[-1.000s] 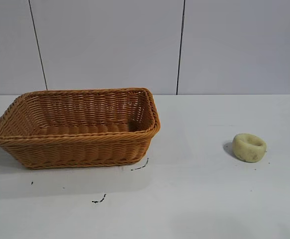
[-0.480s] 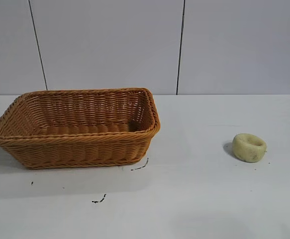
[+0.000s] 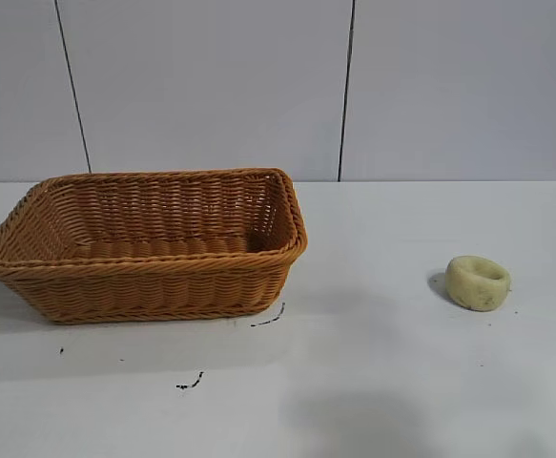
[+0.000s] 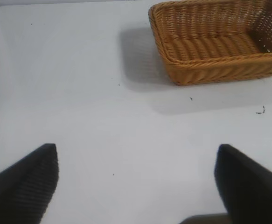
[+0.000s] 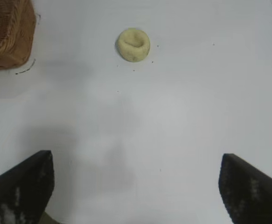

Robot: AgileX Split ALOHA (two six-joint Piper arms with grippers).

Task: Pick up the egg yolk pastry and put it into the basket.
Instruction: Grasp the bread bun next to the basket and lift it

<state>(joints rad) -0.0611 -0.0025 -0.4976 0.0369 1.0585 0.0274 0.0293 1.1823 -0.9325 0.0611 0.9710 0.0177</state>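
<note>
The egg yolk pastry (image 3: pixel 478 282) is a small pale yellow-green puck with its sunken centre facing up, lying on the white table at the right. The orange-brown wicker basket (image 3: pixel 154 277) stands at the left and holds nothing. Neither arm shows in the exterior view. In the right wrist view my right gripper (image 5: pixel 136 161) is open and empty above bare table, with the pastry (image 5: pixel 133 44) well ahead of it and a basket corner (image 5: pixel 7 35) to one side. In the left wrist view my left gripper (image 4: pixel 136 151) is open and empty, far from the basket (image 4: pixel 210 70).
Small black marks (image 3: pixel 270 320) lie on the white table (image 3: pixel 373 382) just in front of the basket. A grey panelled wall (image 3: pixel 258 86) rises behind the table. A soft shadow (image 3: pixel 354 420) falls on the table's front edge.
A shadow has grown on the table's front edge in the exterior view. The pastry and the basket have not moved.
</note>
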